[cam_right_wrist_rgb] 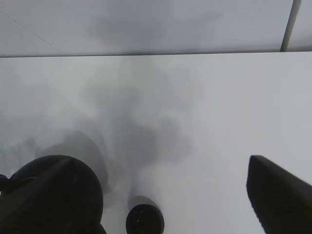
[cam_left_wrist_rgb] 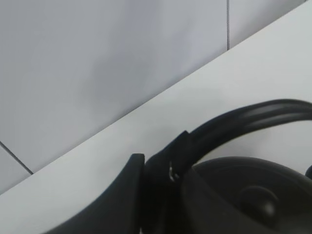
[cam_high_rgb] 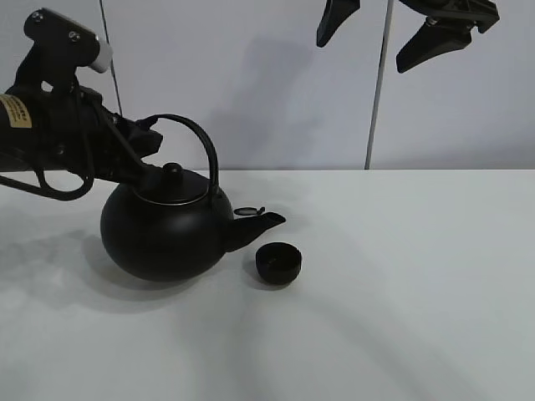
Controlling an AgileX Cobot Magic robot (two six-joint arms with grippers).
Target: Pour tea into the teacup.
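Note:
The large round black kettle (cam_high_rgb: pixel 167 232) is held left of centre just off the white table, and its spout (cam_high_rgb: pixel 269 220) points right, just above and left of the teacup. The teacup (cam_high_rgb: pixel 277 263), small, black and handleless, sits on the table by the spout. My left gripper (cam_high_rgb: pixel 144 138) is shut on the kettle's arched handle (cam_high_rgb: pixel 203 142). In the left wrist view two fingers clamp the handle (cam_left_wrist_rgb: pixel 243 117) above the lid (cam_left_wrist_rgb: pixel 253 197). My right gripper (cam_high_rgb: pixel 386 33) hangs open and empty high above the table. The right wrist view shows the kettle (cam_right_wrist_rgb: pixel 73 190) and teacup (cam_right_wrist_rgb: pixel 145 220) far below.
The white table (cam_high_rgb: pixel 401 276) runs to a pale panelled wall (cam_high_rgb: pixel 276 83) at the back. A small hinged flap (cam_high_rgb: pixel 248 211) stands open on the spout. The left arm (cam_high_rgb: pixel 50 125) reaches in from the left edge.

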